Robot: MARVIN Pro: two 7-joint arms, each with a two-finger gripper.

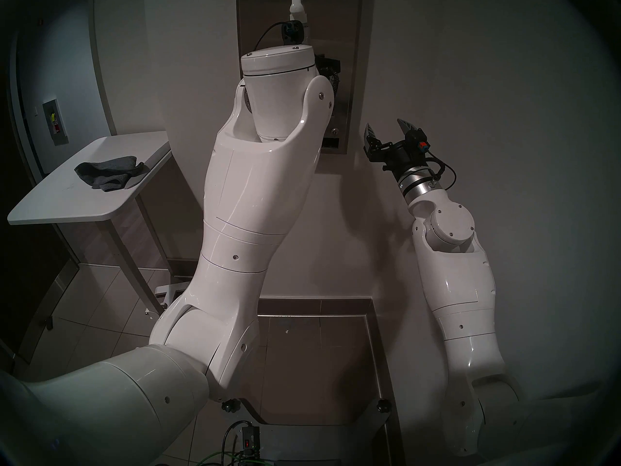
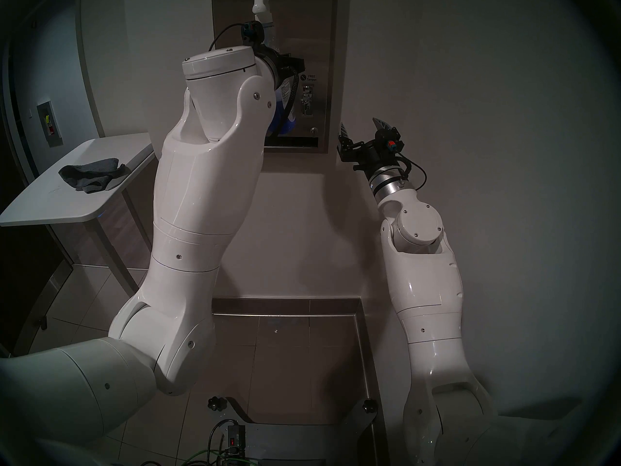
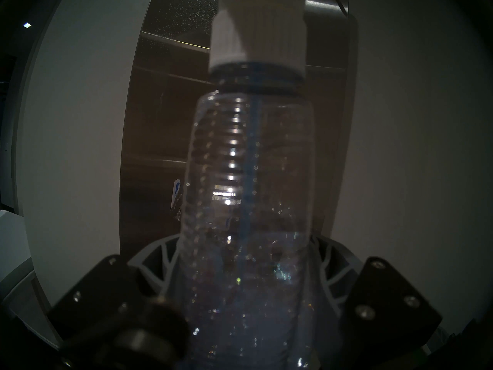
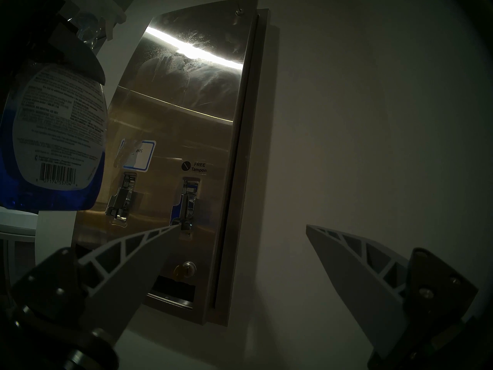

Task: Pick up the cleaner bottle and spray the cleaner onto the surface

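**Bottle held up at the steel dispenser, spare hand open**

The left hand (image 3: 245, 260) is clamped around the body of the spray bottle (image 3: 248, 161), one finger on each side. It holds the bottle upright and high, so the white spray head (image 1: 295, 4) stands level with the upper part of the steel dispenser front (image 4: 186, 121) on the wall. That height and closeness suit spraying the panel rather than the white wall beside it. The blue cleaner (image 4: 10, 153) sits low in the bottle, which keeps the draw tube fed.

Fine droplets and run marks (image 4: 184, 62) already speckle the top of the panel, so spraying looks under way or partly done. The lower part, around the knobs, appears dry.

The right hand (image 4: 241, 225) is wide open and empty. It is raised to the right of the dispenser, clear of the bottle, probably to stay out of the mist.

A dark cloth (image 1: 109, 172) lies on the white surface (image 1: 50, 206) off to the left, well apart.
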